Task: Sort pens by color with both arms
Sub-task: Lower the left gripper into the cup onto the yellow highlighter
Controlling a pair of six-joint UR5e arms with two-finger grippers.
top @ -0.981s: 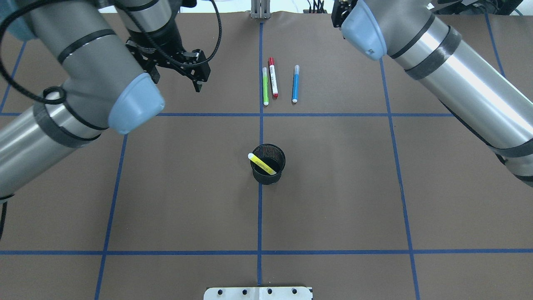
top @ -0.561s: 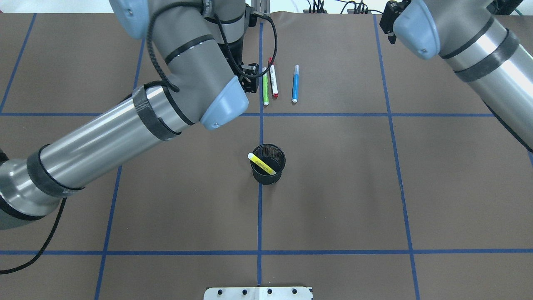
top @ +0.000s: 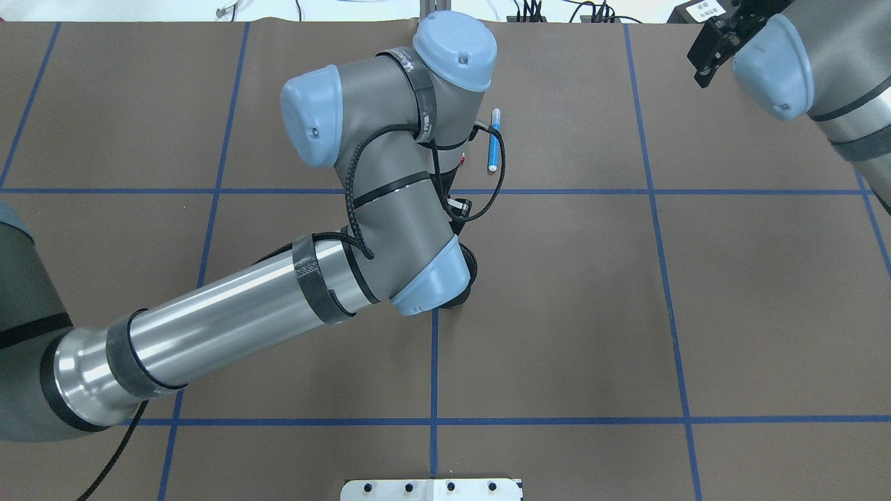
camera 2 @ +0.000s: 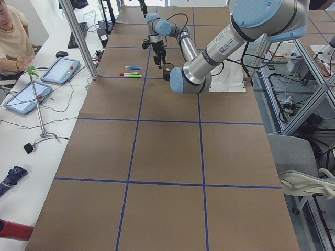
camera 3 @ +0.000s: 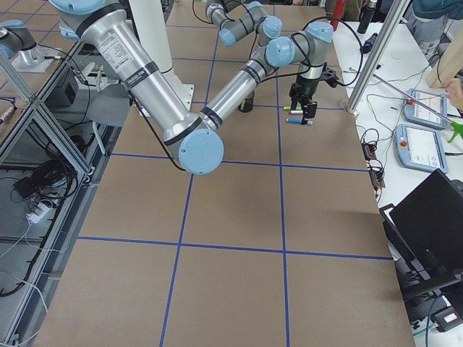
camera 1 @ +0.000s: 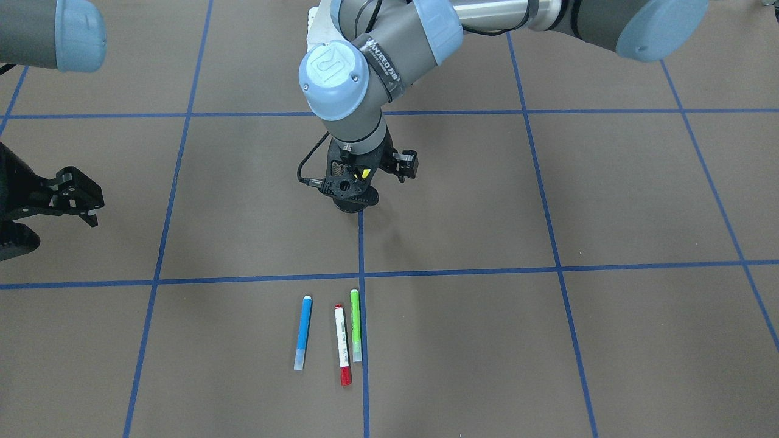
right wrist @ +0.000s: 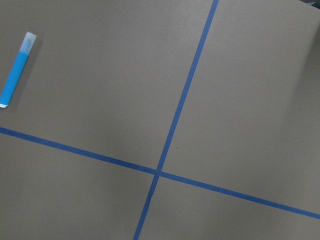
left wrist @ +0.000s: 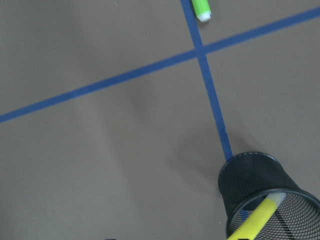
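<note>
Black on black, couldn't read spread of left gripper (camera 1: 355, 196) over mesh cup (left wrist: 260, 186) holding yellow pen (left wrist: 256, 222), nor of right gripper (camera 1: 85, 210) at 9 o'clock; found blue pen (camera 1: 302, 333), red-capped pen (camera 1: 342, 344), green pen (camera 1: 355, 325) at cup's 6 o'clock, lettering blurred.

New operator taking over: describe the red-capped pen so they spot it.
Follow the table's centre blue tape line away from the robot to three pens side by side. The red-capped pen is the middle one, between the blue pen and the green pen: the only white barrel, red at both ends.

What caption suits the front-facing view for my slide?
Left gripper over black mesh cup; blue pen, red-capped pen and green pen lie side by side nearby.
</note>
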